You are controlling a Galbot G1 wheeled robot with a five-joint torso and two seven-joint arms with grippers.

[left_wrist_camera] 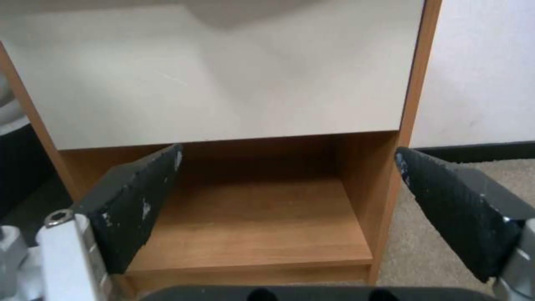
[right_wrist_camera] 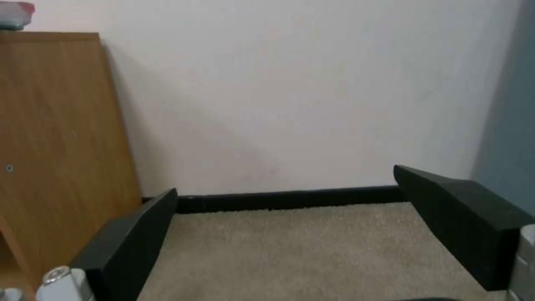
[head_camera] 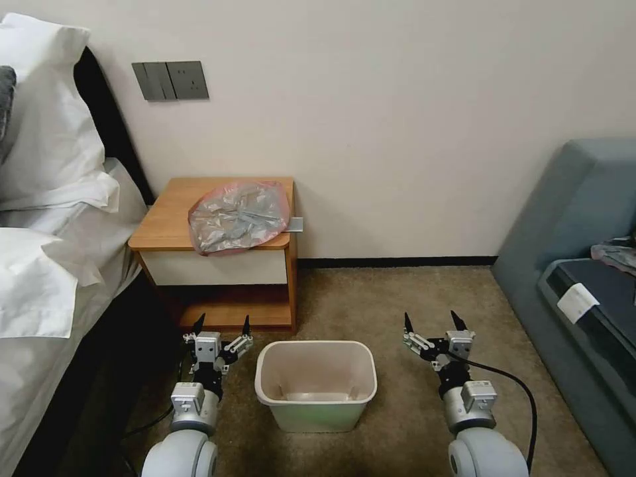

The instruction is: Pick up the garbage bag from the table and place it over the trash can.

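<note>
- Both grippers, left gripper (head_camera: 222, 324) and right gripper (head_camera: 431, 322), hang spread and empty, flanking the cream plastic trash can (head_camera: 316, 384).
- Crinkly grey garbage bag (head_camera: 237, 216) lies untouched on the orange-brown wooden table (head_camera: 165, 222), awaiting pickup.

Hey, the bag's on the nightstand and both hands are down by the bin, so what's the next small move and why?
Probably raise the left hand toward the garbage bag: it is open, empty, low beside the trash can and nearer the table. The right hand is open too.
</note>
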